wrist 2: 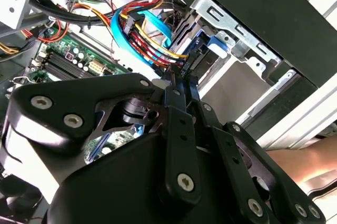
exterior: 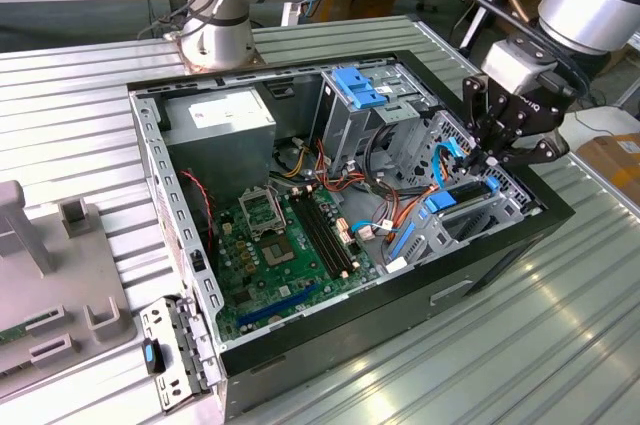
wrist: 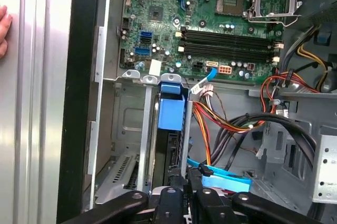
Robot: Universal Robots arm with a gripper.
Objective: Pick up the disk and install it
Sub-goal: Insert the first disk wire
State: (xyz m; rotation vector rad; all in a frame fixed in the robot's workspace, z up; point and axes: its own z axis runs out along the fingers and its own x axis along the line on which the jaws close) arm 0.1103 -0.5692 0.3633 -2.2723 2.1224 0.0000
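Observation:
The disk [wrist: 171, 113] stands edge-on in a metal bay slot at the front of the open computer case [exterior: 160, 175], its bright blue carrier frame showing between the rails. In the exterior view the disk's blue frame [exterior: 441, 202] sits low in the bay on that view's right. My black gripper [exterior: 490, 158] hangs directly over that bay. In the second wrist view my gripper [wrist 2: 178, 79] has its fingers drawn together, the tips right at the bay beside the cable plugs. In the first wrist view the gripper [wrist: 181, 184] meets the disk's near end. Whether it pinches the disk is hidden.
Orange, red and blue cables [wrist: 221, 124] crowd the space beside the bay. The motherboard [exterior: 290, 235] lies on the case floor, with a grey power-supply box [exterior: 225, 120] and a drive cage with a blue latch [exterior: 358, 85] behind. A person's hand [wrist: 4, 29] rests outside the case wall.

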